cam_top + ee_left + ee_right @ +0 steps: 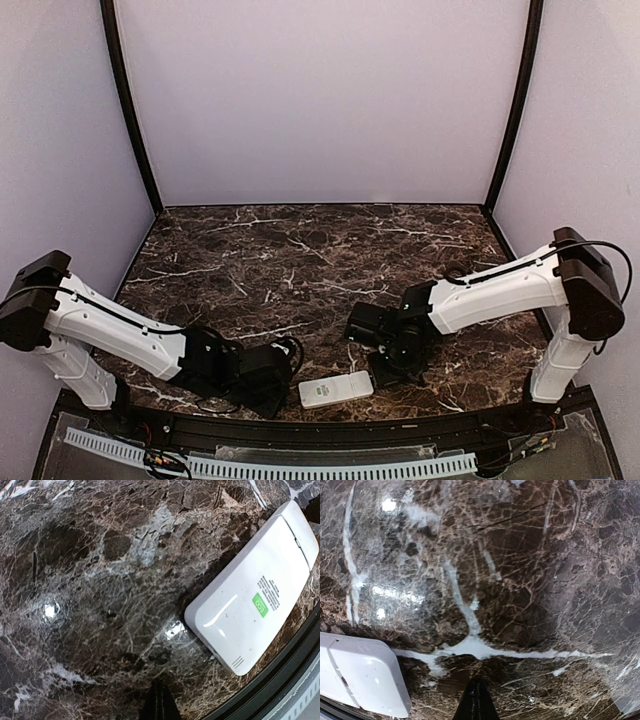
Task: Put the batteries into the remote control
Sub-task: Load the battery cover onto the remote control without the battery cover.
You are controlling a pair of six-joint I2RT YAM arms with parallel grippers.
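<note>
The white remote control (336,389) lies flat on the marble table near the front edge, between the two grippers, back side up. In the left wrist view the remote control (255,585) shows its plain white back with a green label. In the right wrist view one end of the remote control (360,677) shows at the lower left. My left gripper (275,390) sits just left of it, shut and empty, its fingertips (160,702) pressed together. My right gripper (385,365) sits just right of it, shut and empty, its fingertips (477,702) closed. No batteries are in view.
The dark marble table (300,260) ends at a black front rail (330,430) just below the remote. Purple walls enclose the back and sides. A white slotted cable duct (260,465) runs along the front.
</note>
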